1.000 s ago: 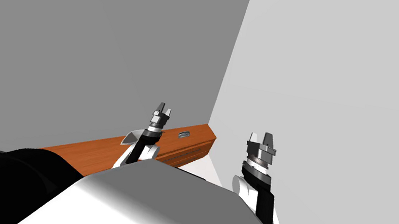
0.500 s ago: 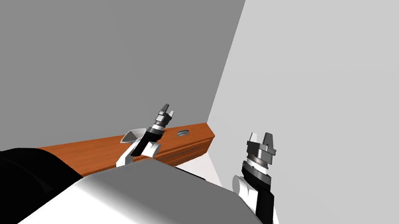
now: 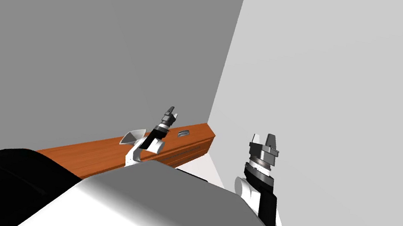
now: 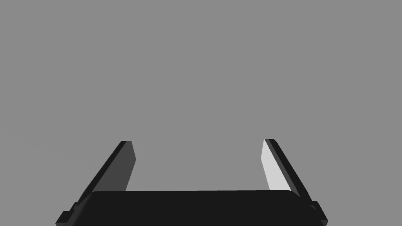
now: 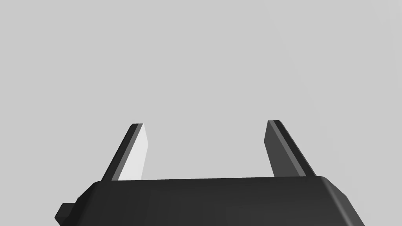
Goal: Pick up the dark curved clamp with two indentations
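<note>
Left gripper (image 3: 170, 110) stands with its two fingers apart and nothing between them. The left wrist view shows the left gripper (image 4: 198, 142) aimed at a flat mid-grey surface, which by the head view is the grey wall (image 3: 95, 33) behind the table (image 3: 95, 150). Just beside this gripper, below its fingertips and on the side toward the other arm, a small dark curved piece lies flat on the orange-brown top. I take it for the clamp (image 3: 184, 133). It sits near the table's end, where the two walls meet, and it is apart from the fingers, not between them. On the far side of the left forearm from it, a small pale thing (image 3: 132, 137) rests on the same top; I cannot tell what it is.

The clamp looks small, so probably light, and rigid rather than soft. A hard curved surface may slide out from thin blade fingers. The safest hold would be across its narrow width near the middle of the curve, perhaps seated in the two indentations, though these are too small to make out. The gripper would need to tip down toward the table, since it faces the wall.

Well apart, the right gripper (image 3: 269, 139) is raised beside the light wall, fingers likewise apart and empty (image 5: 206, 122).
</note>
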You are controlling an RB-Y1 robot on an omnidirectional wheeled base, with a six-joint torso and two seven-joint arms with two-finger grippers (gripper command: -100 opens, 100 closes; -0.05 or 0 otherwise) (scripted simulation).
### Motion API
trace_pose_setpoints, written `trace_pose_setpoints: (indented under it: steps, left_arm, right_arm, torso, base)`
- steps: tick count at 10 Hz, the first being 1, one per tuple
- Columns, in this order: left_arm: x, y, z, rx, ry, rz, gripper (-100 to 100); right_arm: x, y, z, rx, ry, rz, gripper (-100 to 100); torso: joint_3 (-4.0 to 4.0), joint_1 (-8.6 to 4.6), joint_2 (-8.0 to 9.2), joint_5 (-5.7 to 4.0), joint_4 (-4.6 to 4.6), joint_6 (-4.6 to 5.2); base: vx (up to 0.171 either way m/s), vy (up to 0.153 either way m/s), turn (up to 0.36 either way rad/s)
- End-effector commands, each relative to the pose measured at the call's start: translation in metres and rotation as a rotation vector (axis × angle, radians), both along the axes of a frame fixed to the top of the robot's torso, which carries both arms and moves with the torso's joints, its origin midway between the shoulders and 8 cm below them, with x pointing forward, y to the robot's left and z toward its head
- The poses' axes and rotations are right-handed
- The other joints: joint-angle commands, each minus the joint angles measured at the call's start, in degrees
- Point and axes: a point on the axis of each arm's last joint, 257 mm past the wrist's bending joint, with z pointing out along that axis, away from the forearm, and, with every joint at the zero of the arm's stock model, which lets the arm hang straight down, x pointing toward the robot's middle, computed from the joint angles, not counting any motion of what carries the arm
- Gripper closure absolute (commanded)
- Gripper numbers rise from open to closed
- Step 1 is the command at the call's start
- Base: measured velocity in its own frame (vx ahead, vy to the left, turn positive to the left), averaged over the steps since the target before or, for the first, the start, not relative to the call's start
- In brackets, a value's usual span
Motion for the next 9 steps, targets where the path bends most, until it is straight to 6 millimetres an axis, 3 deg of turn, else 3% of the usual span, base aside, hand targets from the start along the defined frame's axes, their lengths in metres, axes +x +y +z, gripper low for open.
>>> trace_pose_setpoints:
  steps: [1, 9]
  left_arm:
    - [0.018, 0.007, -0.015, -0.023, 0.056, -0.006, -100]
    - [0.070, 0.035, -0.080, -0.103, 0.277, 0.007, -100]
  right_arm:
    - [0.000, 0.000, 0.000, 0.000, 0.000, 0.000, 0]
    - [0.000, 0.000, 0.000, 0.000, 0.000, 0.000, 0]
  torso:
    - [0.00, 0.00, 0.00, 0.00, 0.00, 0.00]
    - [-0.03, 0.04, -0.06, 0.01, -0.01, -0.03]
  base:
    - [-0.030, -0.029, -0.098]
    - [-0.009, -0.016, -0.055]
